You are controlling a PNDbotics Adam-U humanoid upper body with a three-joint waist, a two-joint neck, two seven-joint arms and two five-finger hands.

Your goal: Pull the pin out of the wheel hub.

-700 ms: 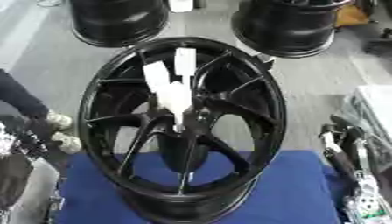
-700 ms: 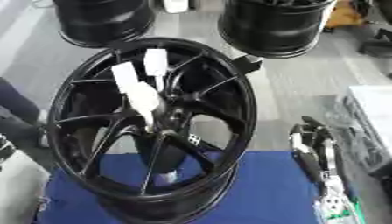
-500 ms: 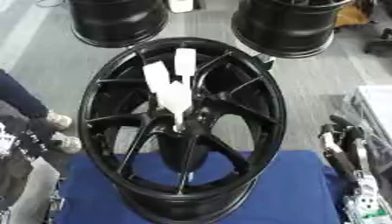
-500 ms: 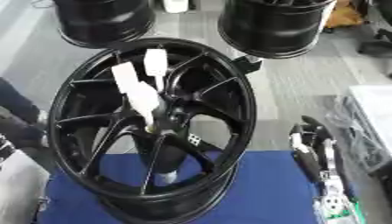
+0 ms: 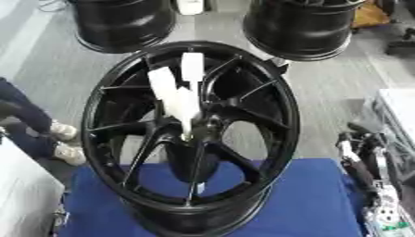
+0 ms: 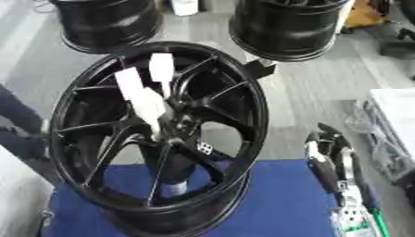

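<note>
Lying flat on the blue worktop [image 5: 316,203], a black wheel hub [image 5: 191,134] with thin spokes fills the middle of both views, its open face turned toward the camera. A white pin [image 5: 181,101] sits at the centre of the hub: its lower end goes into the centre hole, and its upper part splits into two flat white tabs that point up and a little apart, in front of the upper spokes. The pin is in the hub and no hand touches it.

The right hand [image 6: 328,157] shows low at the right side, beside the wheel and apart from it. It is dark with some silver and white parts, and it rests near the edge of the blue worktop. I cannot tell if its fingers are straight or curled; it seems to hold nothing. The left hand is in neither view.

Behind the hub, two more black wheels [image 5: 122,23] stand on the grey floor [image 5: 340,88].
</note>
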